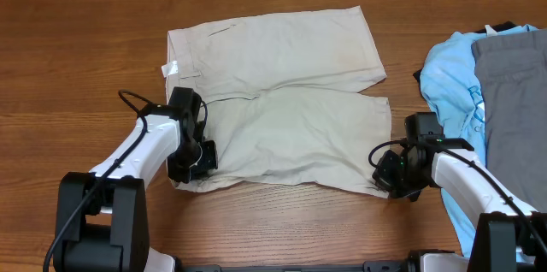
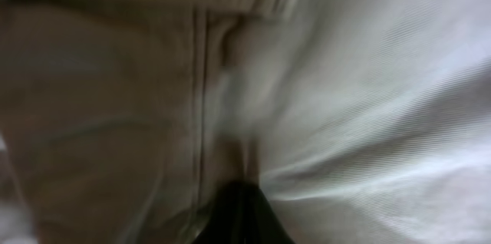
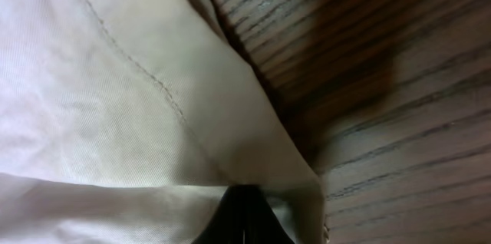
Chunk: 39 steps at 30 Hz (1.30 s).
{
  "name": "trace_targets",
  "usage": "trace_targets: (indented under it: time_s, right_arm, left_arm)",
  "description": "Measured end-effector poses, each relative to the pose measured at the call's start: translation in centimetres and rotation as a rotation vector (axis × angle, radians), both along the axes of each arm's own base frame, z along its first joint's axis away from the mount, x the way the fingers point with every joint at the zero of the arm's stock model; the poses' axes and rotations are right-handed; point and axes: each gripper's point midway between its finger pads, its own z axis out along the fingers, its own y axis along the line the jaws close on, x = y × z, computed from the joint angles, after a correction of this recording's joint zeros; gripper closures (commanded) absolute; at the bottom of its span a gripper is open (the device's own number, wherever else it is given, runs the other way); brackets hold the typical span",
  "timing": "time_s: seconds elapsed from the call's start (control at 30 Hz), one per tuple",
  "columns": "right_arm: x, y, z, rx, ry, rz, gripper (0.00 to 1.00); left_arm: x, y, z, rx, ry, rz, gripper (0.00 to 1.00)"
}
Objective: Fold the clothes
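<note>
On the table [image 1: 77,58], we see beige shorts [image 1: 282,92] spread flat at centre, our left gripper [image 1: 193,166] pinched shut on the near waistband corner, right gripper [image 1: 384,176] clamped on the near hem corner.

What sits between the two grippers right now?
Only the shorts. Their near half spans the whole stretch from the left gripper to the right gripper. The overhead view shows this; both wrist views are too close to show it.
</note>
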Motion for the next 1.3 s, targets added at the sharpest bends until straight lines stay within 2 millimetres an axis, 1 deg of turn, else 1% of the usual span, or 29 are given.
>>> trace_targets:
  time_s: [0.1, 0.2, 0.33, 0.37, 0.4, 0.43, 0.5, 0.6, 0.67, 0.73, 0.8, 0.83, 0.87, 0.9, 0.97, 1.03, 1.1, 1.17, 1.2, 1.23, 1.3]
  right_arm:
    - [0.1, -1.0, 0.1, -0.011, 0.014, -0.045, 0.96]
    - [0.2, -2.4, 0.4, -0.035, 0.034, -0.094, 0.96]
    - [0.7, -4.3, 1.4, -0.086, 0.048, -0.137, 0.96]
    - [1.0, -4.8, 1.8, -0.099, 0.047, -0.146, 0.95]
    - [1.3, -5.2, 2.3, -0.11, 0.044, -0.153, 0.96]
    - [1.7, -5.5, 3.0, -0.116, 0.038, -0.153, 0.96]
    - [2.7, -5.9, 4.2, -0.116, 0.017, -0.143, 0.96]
    - [3.7, -5.5, 6.8, -0.077, -0.001, -0.088, 0.95]
    - [4.1, -4.9, 8.8, -0.034, -0.01, -0.046, 0.95]
    - [4.3, -4.1, 10.5, 0.011, -0.019, -0.008, 0.95]
    - [3.2, -3.5, 11.1, 0.046, 0.02, 0.011, 0.95]
    - [2.6, -3.2, 11.1, 0.06, 0.042, 0.017, 0.95]
    - [2.5, -3.2, 11.1, 0.063, 0.044, 0.019, 0.95]
    - [2.0, -2.9, 10.9, 0.075, 0.062, 0.024, 0.95]
    - [1.1, -2.6, 10.0, 0.09, 0.091, 0.03, 0.94]
    - [0.4, -2.3, 8.9, 0.105, 0.11, 0.032, 0.91]
    - [-0.1, -2.1, 7.9, 0.114, 0.118, 0.032, 0.8]
    - [-0.2, -2.0, 7.0, 0.118, 0.115, 0.023, 0.78]
    - [-0.3, -2.0, 6.6, 0.12, 0.116, 0.013, 0.77]
    - [-0.2, -1.9, 6.3, 0.12, 0.111, 0.006, 0.76]
    - [-0.1, -1.9, 5.5, 0.118, 0.099, -0.009, 0.76]
  left_arm:
    - [-0.9, 0.1, -0.2, 0.004, 0.03, 0.0, 0.89]
    - [-1.5, 0.2, -0.4, 0.006, 0.048, 0.0, 0.85]
    - [-2.0, 0.4, -0.7, 0.016, 0.06, -0.001, 0.83]
    - [-2.0, 0.4, -0.7, 0.018, 0.059, -0.001, 0.84]
    - [-2.0, 0.5, -0.7, 0.02, 0.059, -0.002, 0.91]
    - [-2.0, 0.5, -0.7, 0.021, 0.059, -0.001, 0.96]
    - [-2.1, 0.6, -0.7, 0.029, 0.062, -0.003, 0.96]
    - [-2.4, 0.6, -0.5, 0.029, 0.08, -0.004, 0.96]
    - [-2.7, 0.6, 0.2, 0.026, 0.106, -0.003, 0.96]
    - [-1.7, 0.2, 1.6, 0.009, 0.085, -0.002, 0.96]
    - [-0.4, -0.6, 3.3, -0.023, 0.029, -0.005, 0.96]
    - [0.5, -1.1, 4.5, -0.045, -0.024, -0.011, 0.96]
    - [1.2, -1.7, 5.6, -0.065, -0.071, -0.019, 0.96]
    - [1.7, -2.3, 6.8, -0.088, -0.12, -0.033, 0.96]
    - [1.9, -3.8, 8.8, -0.135, -0.189, -0.069, 0.96]
    - [1.6, -5.0, 9.4, -0.161, -0.205, -0.104, 0.96]
    - [1.4, -6.5, 9.3, -0.183, -0.215, -0.15, 0.96]
    - [1.5, -7.8, 9.3, -0.203, -0.234, -0.193, 0.96]
    - [1.6, -8.1, 9.3, -0.206, -0.24, -0.202, 0.95]
    - [1.8, -9.2, 9.2, -0.219, -0.259, -0.234, 0.94]
    - [2.1, -10.4, 9.0, -0.233, -0.276, -0.263, 0.94]
